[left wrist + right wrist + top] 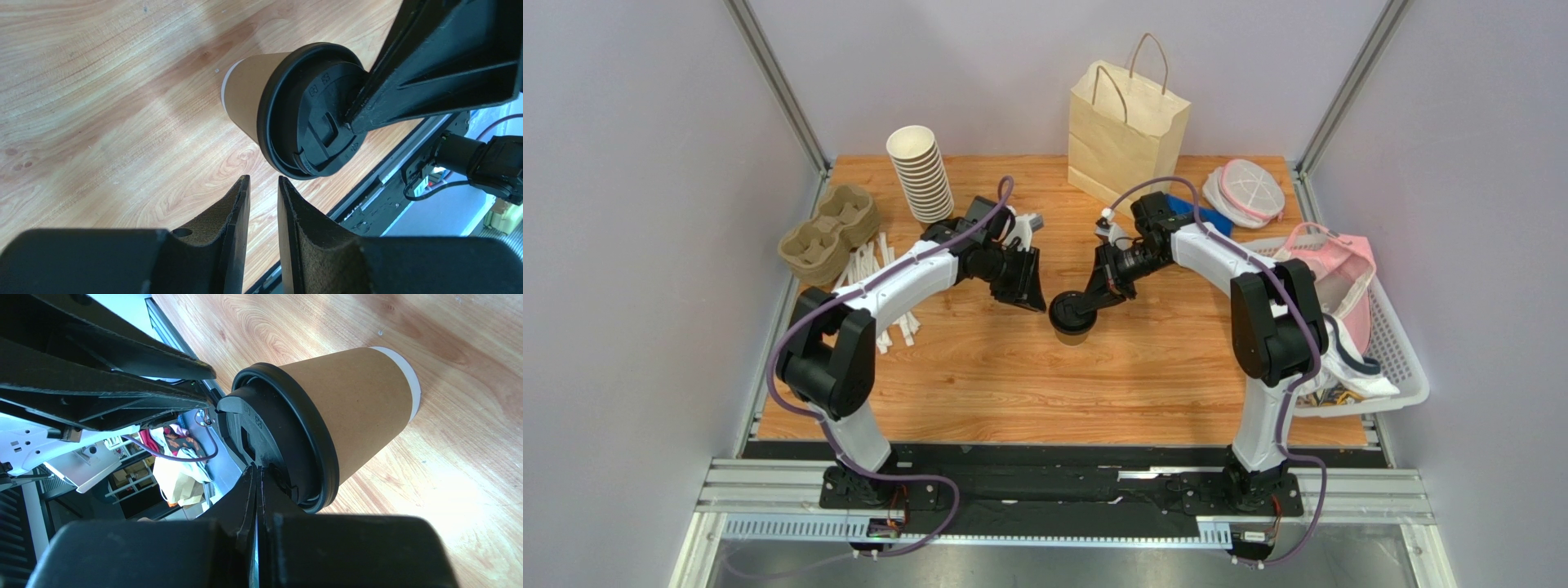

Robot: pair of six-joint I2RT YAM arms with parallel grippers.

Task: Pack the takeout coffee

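The takeout coffee (1070, 320), a brown kraft cup with a black lid, stands upright on the wooden table (989, 368) between my two grippers. My right gripper (1092, 298) is shut, and its closed fingertips rest on top of the lid (279, 441), near its edge; it shows in the right wrist view (258, 470). My left gripper (1027, 298) sits just left of the cup, empty, its jaws a narrow gap apart (263, 179). The cup (251, 98) lies just beyond its fingertips, not touching them.
A kraft paper bag (1127, 116) with handles stands at the back centre. A stack of lidless cups (919, 172), a pulp cup carrier (827, 230) and white sticks (879, 276) are at the back left. A white basket (1396, 349) with pink material is at the right.
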